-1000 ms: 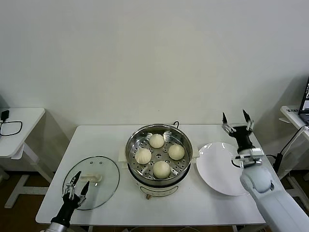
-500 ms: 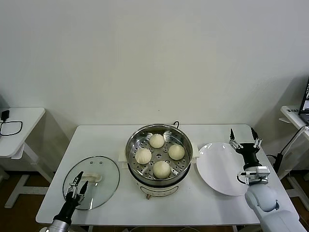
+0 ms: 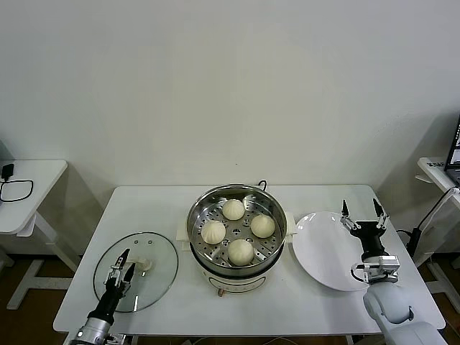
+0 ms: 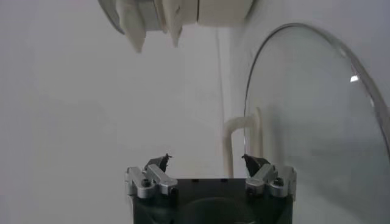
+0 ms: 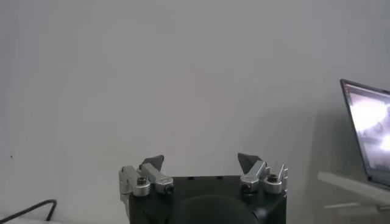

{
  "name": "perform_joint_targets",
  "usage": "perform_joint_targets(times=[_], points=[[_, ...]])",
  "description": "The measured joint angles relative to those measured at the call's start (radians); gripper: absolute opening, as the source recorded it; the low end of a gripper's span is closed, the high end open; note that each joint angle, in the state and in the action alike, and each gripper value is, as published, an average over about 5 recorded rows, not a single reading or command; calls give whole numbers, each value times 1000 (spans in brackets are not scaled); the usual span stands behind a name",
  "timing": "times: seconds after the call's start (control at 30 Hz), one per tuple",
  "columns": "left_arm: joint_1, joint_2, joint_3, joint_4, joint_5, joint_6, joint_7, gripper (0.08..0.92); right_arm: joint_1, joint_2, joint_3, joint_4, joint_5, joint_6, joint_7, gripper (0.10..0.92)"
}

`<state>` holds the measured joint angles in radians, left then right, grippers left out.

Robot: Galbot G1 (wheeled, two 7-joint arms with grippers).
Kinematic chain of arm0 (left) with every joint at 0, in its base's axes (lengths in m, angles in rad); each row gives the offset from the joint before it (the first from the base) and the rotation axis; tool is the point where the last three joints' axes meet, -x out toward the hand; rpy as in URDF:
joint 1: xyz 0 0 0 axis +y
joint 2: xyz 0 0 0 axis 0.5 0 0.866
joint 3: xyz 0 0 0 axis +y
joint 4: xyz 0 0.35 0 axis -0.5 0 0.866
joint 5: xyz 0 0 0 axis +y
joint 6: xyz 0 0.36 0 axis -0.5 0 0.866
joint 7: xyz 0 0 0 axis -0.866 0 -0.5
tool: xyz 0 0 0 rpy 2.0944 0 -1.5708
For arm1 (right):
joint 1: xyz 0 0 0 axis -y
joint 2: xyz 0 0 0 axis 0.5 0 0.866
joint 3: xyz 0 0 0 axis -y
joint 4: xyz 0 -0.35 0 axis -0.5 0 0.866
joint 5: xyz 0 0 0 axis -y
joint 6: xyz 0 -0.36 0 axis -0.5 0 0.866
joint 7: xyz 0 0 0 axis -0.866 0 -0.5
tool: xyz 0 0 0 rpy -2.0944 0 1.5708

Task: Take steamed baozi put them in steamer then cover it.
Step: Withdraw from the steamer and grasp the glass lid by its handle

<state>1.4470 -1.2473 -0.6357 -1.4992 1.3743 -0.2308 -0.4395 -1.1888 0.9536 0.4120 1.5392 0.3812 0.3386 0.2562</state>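
Four off-white baozi (image 3: 240,251) sit on the perforated tray inside the steel steamer (image 3: 198,213) at the table's middle. The glass lid (image 3: 154,272) with its white handle (image 3: 141,265) lies flat on the table to the steamer's left; it also shows in the left wrist view (image 4: 304,122). My left gripper (image 3: 121,267) is open and empty over the lid's near part, just short of the handle (image 4: 234,137). My right gripper (image 3: 361,208) is open and empty, pointing about level above the right edge of the white plate (image 3: 323,248).
The steamer's base (image 4: 177,12) shows at the far end of the left wrist view. A side table with a black cable (image 3: 14,188) stands at the left. A laptop (image 5: 368,131) stands off the table's right.
My right gripper has drawn back from the table's far right to the plate's right edge and lowered. My left gripper has moved forward over the lid toward the handle.
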Motion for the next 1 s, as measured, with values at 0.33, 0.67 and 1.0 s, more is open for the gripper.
perform_joint_targets(times=[0.33, 0.67, 1.0], points=[[-42, -15, 24, 11, 13, 18, -1, 823, -12, 9, 3, -9, -12, 1, -6, 823], [-85, -13, 38, 48, 16, 31, 15, 788, -17, 20, -2, -11, -19, 0, -14, 823], [-102, -21, 42, 69, 1, 28, 23, 498, -32, 42, -4, -14, -24, 0, -22, 823]])
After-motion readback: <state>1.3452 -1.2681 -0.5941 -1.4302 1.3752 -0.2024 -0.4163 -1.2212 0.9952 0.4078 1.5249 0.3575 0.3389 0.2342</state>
